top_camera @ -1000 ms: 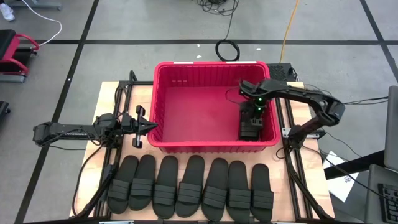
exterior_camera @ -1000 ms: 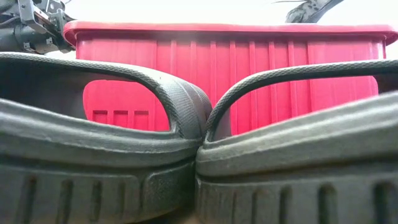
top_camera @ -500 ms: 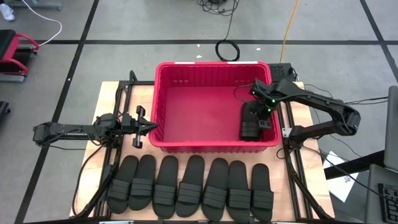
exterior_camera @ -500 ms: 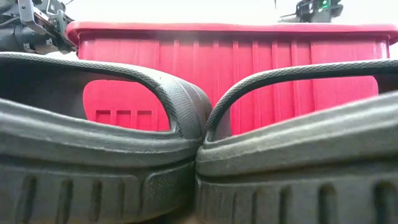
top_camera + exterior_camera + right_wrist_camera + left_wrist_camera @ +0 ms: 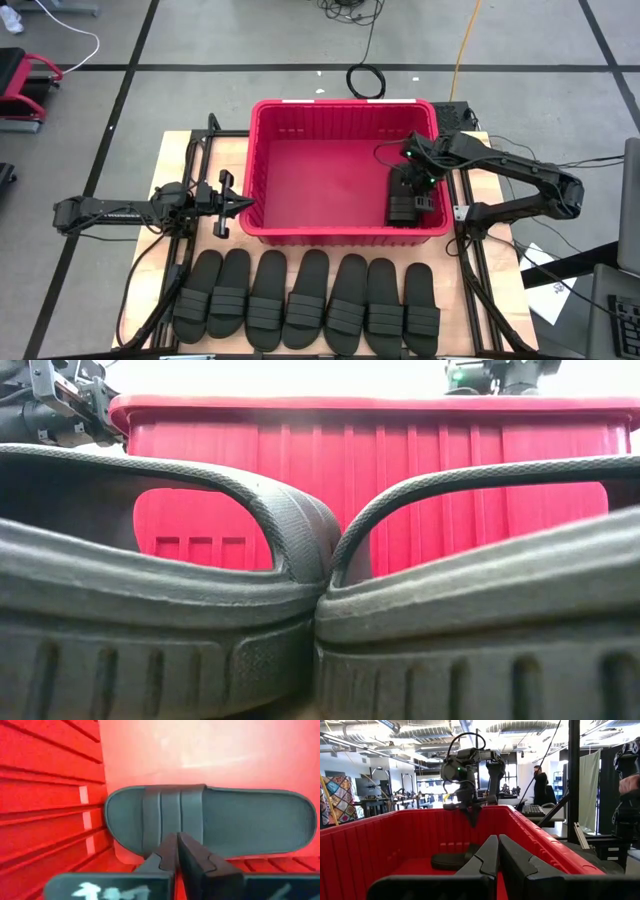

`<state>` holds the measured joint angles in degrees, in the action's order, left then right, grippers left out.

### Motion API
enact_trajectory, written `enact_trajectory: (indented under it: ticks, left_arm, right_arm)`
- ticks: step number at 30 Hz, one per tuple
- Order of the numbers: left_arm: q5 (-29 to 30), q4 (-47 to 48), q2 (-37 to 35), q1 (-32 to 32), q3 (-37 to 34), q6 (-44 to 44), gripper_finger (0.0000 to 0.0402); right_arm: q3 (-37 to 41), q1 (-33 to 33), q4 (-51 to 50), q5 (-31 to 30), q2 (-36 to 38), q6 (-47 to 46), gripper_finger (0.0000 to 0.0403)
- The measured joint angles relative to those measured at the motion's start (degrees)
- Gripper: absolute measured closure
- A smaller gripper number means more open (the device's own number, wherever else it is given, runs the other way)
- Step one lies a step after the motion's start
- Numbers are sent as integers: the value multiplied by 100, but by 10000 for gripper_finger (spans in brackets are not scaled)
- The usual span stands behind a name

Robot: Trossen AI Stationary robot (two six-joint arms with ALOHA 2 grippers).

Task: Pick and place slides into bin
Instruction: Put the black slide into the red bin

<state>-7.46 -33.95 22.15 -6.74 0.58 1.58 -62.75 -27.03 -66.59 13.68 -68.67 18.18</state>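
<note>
A red bin (image 5: 340, 104) stands mid-table. One black slide (image 5: 404, 207) lies flat on its sole on the bin floor by the right wall, seen close in the right wrist view (image 5: 210, 820). My right gripper (image 5: 176, 841) hangs shut above that slide's strap, clear of it, with nothing between the fingers (image 5: 413, 178). Several more slides (image 5: 310, 300) lie side by side in a row along the near edge, strap up. My left gripper (image 5: 243, 203) waits shut outside the bin's left wall, pointing at it (image 5: 498, 844).
Two slides (image 5: 150, 610) of the row fill the low view in front of the bin's near wall (image 5: 370, 460). Metal frame rails (image 5: 470, 250) run along both table sides. Papers (image 5: 550, 290) lie off the right edge. A person (image 5: 540, 782) stands far behind.
My right gripper has risen from low over the slide in the bin to about rim height and shifted a little toward the table's right edge. The slide has stayed flat on the bin floor.
</note>
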Motion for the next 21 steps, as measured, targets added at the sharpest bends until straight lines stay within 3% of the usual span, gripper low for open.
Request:
enact_trajectory:
  ticks: [7, 12, 15, 21]
  left_arm:
    - [0, 0, 0, 0, 0, -25, 380]
    - [0, 0, 0, 0, 0, -34, 380]
    - [0, 0, -1, 0, 0, -45, 380]
    - [-2, 0, -2, 0, 0, -55, 380]
  right_arm:
    - [-908, 0, 37, 43, -1, 76, 393]
    - [-2003, 46, 20, 1195, -1, -205, 402]
    - [-2623, 319, -217, 1589, 3, -475, 402]
    - [-3407, 1213, -1536, 1810, 36, -806, 402]
